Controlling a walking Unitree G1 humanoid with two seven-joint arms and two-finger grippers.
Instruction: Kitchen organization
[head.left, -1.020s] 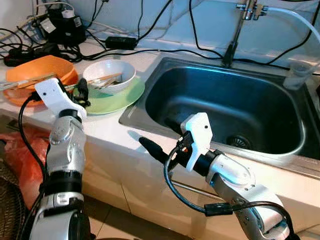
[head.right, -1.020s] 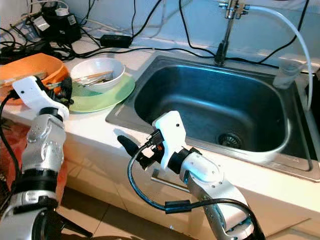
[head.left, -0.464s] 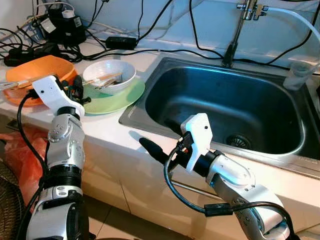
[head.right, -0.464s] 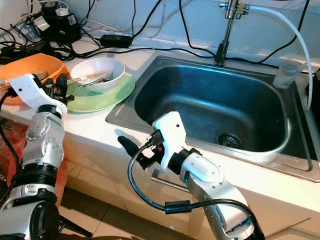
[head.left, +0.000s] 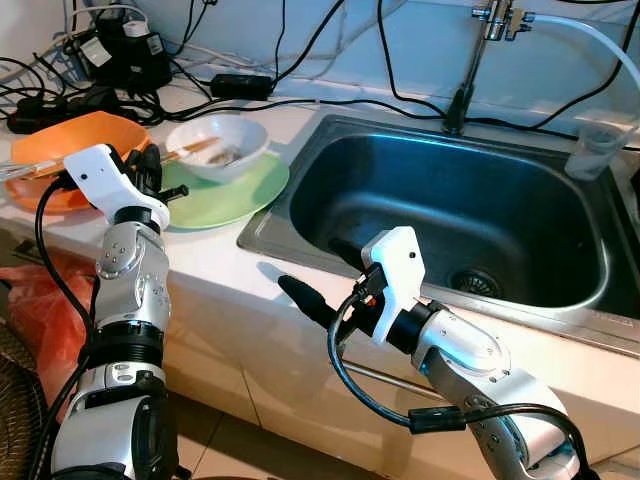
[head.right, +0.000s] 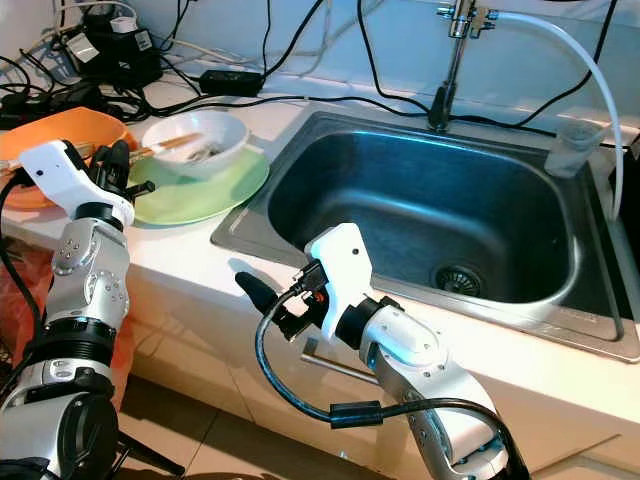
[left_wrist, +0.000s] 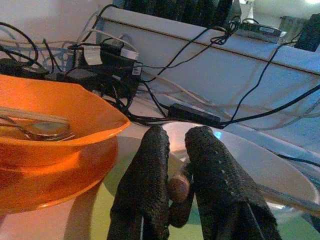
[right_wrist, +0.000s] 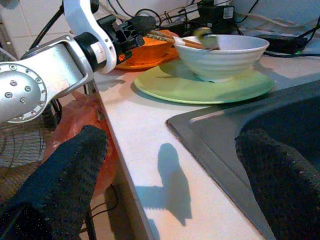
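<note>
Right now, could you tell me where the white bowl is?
The white bowl sits on the green plate, left of the sink, beside the orange bowl.

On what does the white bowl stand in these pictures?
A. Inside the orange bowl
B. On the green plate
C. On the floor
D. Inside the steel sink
B. The white bowl rests on the green plate, on the counter left of the sink; the left pincer is shut on the end of a chopstick that reaches into that bowl.
</note>
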